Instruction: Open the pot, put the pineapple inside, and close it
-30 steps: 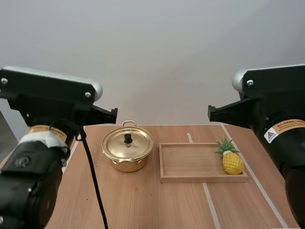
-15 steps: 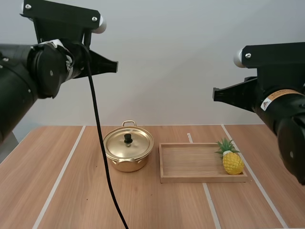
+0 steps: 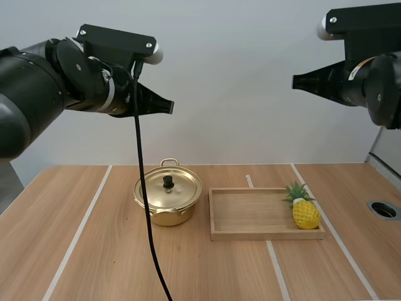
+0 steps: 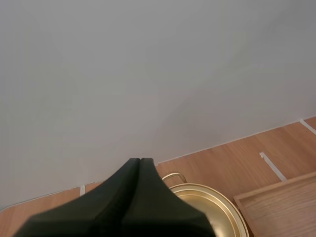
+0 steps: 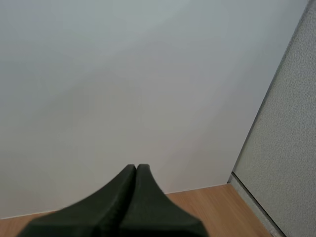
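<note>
A golden pot (image 3: 168, 199) stands at the table's middle left, its lid (image 3: 168, 186) with a black knob resting on it. To its right a yellow pineapple (image 3: 304, 211) lies at the right end of a wooden tray (image 3: 250, 216). My left gripper (image 3: 168, 107) hangs high above the pot and is shut on nothing. In the left wrist view its fingers (image 4: 139, 161) lie together as one wedge over the pot (image 4: 210, 207), near the tray (image 4: 281, 207). My right gripper (image 3: 296, 82) is high above the tray's right end, and its fingers (image 5: 136, 168) are shut on nothing.
White tape lines (image 3: 81, 229) run along the wooden table. A round hole (image 3: 383, 209) sits in the table near its right edge, beside a grey partition (image 3: 385, 150). Bare wood lies in front of the pot and the tray.
Both arms have moved forward from near the camera, staying high over the table. The pot, tray and pineapple have not moved.
</note>
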`<state>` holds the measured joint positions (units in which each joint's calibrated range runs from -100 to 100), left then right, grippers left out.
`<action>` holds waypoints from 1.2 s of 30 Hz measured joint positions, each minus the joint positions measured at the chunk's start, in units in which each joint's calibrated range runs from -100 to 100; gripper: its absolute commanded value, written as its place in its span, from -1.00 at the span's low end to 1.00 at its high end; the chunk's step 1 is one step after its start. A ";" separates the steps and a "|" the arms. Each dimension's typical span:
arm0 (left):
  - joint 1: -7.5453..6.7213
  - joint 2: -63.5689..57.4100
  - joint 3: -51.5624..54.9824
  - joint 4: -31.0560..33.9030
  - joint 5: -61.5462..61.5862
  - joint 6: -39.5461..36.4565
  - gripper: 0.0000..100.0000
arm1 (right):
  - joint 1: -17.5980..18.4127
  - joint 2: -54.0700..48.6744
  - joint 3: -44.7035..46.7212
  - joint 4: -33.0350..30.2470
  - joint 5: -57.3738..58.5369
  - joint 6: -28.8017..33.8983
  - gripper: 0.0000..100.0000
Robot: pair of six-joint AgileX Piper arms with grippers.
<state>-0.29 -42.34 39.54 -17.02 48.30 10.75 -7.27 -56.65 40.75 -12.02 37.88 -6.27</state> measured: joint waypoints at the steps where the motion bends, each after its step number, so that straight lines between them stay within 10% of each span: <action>1: 0.00 0.53 -0.03 -0.03 0.33 0.29 -1.00 | 0.00 0.24 -0.35 0.00 0.40 0.00 -1.00; 33: 0.00 7.64 -14.29 -2.75 29.38 2.39 -1.00 | 0.00 0.57 -0.44 -0.10 3.71 -2.75 -1.00; 36: 0.00 7.70 -14.29 -2.75 31.26 2.39 -0.73 | 0.00 0.57 -0.44 -0.10 4.70 -2.75 -1.00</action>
<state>-0.29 -34.64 25.25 -19.77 79.56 13.13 -7.27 -56.09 40.31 -12.12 42.59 -9.02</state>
